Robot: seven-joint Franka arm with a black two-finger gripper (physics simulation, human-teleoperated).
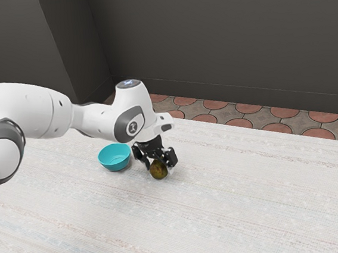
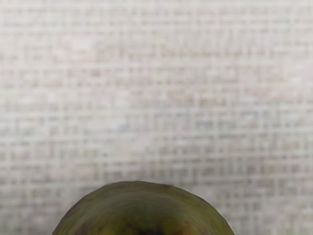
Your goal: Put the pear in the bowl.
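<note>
So, the gripper (image 1: 159,164) is at the pear (image 1: 158,170), mid-frame in the exterior view; I can't tell whether its jaws grip. The bowl (image 1: 114,161) sits left of centre.

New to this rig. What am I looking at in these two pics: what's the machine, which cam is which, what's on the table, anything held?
The machine is a robot arm, white and jointed, with a black gripper at its end; both pictures are simulator renders. The exterior view comes from a camera standing at the arm's side. The wrist view comes from a camera on the arm's hand, looking at the pale, woven-looking table close up.

A turquoise bowl sits on the table, toward the exterior view's left from the gripper. The greenish-brown pear is down at the gripper, outside the bowl; it is also the big rounded shape at the wrist view's lower edge. Whether it is actually gripped, I can't tell from these pictures.
</note>
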